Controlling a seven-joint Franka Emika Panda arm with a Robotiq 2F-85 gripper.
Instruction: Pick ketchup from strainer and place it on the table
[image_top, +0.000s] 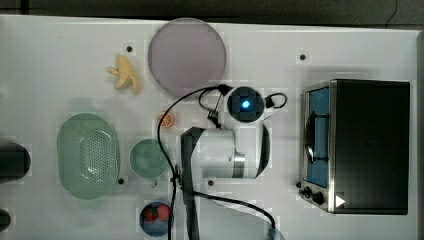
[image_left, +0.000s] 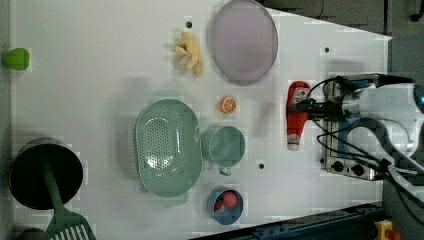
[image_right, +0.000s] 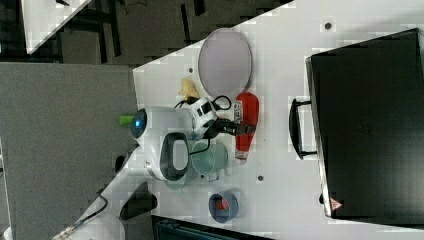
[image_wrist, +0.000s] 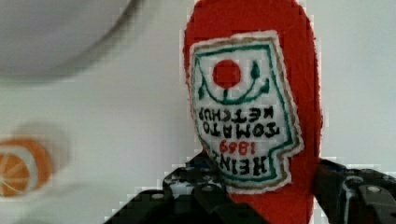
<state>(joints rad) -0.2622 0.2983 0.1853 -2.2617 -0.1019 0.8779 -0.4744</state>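
While the arm's white body covers the middle of the table (image_top: 60, 60) in the top view, the strainer (image_top: 88, 155) sits near the top view's left edge with nothing in it, the green cup (image_top: 148, 158) just beside it. An orange slice (image_top: 166, 119) lies between the cup and the lilac plate (image_top: 187, 56), which reaches nearly to the far edge. A toaster oven (image_top: 370, 146) takes up the top view's right side. Bare white surface shows along the left half of the far edge.

Seen in the left view, the ketchup (image_left: 297, 115) lies lengthwise between the cup and the oven (image_left: 350, 165), apart from both. The gripper (image_left: 306, 106) meets it at the label end, fingers on either side. Open tabletop stretches around the bottle toward the plate (image_left: 243, 41) and toward the near edge, where a blue bowl of strawberries (image_left: 225, 204) stands. A banana (image_left: 189, 53) lies beside the plate.

From the right view, the bottle (image_right: 246, 125) lies between the plate (image_right: 225, 61) and a black table dot (image_right: 260, 177), with a clear strip separating it from the oven's handle (image_right: 296, 128).

Close up in the wrist view, the red bottle (image_wrist: 252, 18) with its white label runs between the black fingers (image_wrist: 196, 193), which pinch its sides. White surface lies open on both flanks; the orange slice (image_wrist: 21, 165) sits well apart.
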